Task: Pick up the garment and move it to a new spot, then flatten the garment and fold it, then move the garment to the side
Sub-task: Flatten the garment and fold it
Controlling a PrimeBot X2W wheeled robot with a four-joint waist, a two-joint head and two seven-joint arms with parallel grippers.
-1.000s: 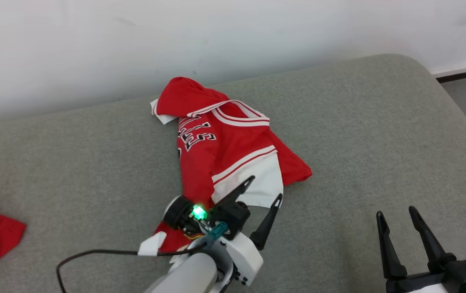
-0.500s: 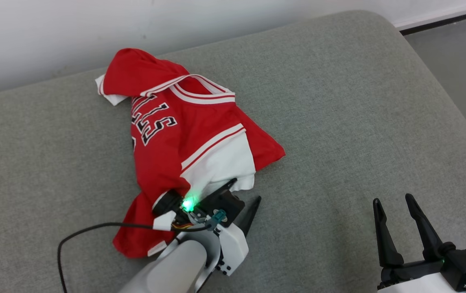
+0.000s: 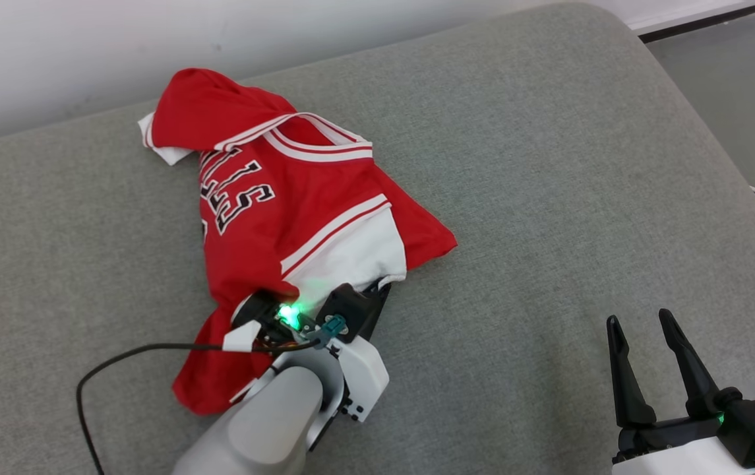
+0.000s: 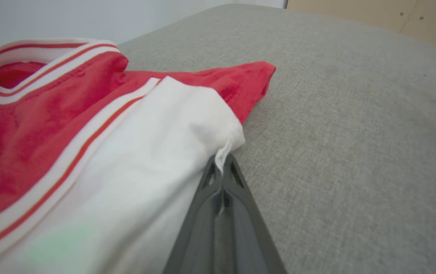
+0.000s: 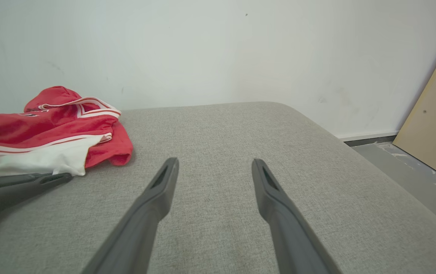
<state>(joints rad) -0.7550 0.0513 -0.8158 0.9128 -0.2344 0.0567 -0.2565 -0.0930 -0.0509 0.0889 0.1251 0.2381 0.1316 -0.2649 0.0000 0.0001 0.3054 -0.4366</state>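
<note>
We judge only the first step begun: the left claw (image 4: 222, 167) is clamped on a corner of the white hem (image 4: 225, 146) of the garment (image 3: 271, 218). The garment lies crumpled on the grey cushion (image 3: 548, 165), left of centre in the head view, and is not yet lifted. Moving it, flattening, folding and setting it aside all remain. The right claw (image 3: 639, 318) hangs at the lower right, fingers apart and empty, well clear of the cloth. The garment's long axis runs diagonally from the collar (image 3: 311, 142) at the upper left, near the wall (image 3: 54, 53), down to the hem at lower centre. Its lettering (image 3: 235, 191) reads sideways.
</note>
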